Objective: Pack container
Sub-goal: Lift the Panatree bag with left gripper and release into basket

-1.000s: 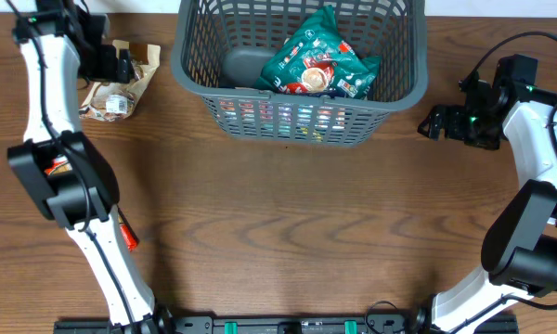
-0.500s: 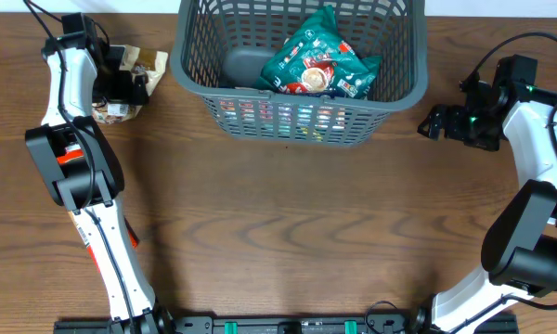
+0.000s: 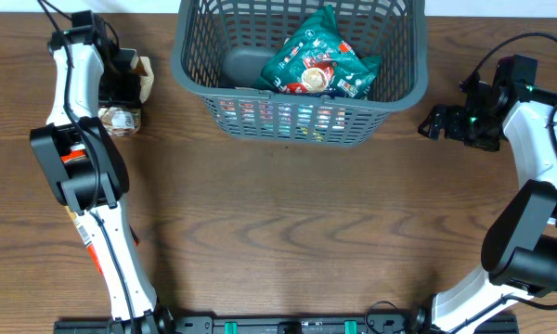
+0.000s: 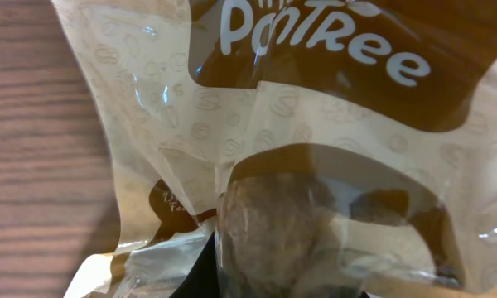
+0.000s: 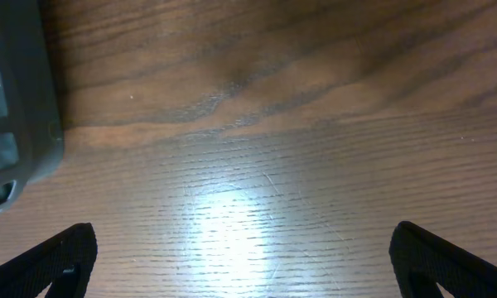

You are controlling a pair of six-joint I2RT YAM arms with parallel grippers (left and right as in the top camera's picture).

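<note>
Your left gripper (image 3: 123, 80) seems clamped on the pastry packet (image 4: 257, 108); a shallow pinch could drop it short of the basket (image 3: 179, 56). Your right gripper (image 5: 242, 252) hangs spread, empty.

The basket (image 3: 297, 119) is set at the table's (image 3: 288, 232) far centre; a snack packet (image 3: 317, 63) is contained in it, and a pastry packet (image 3: 121, 119) is laid to its left.
</note>
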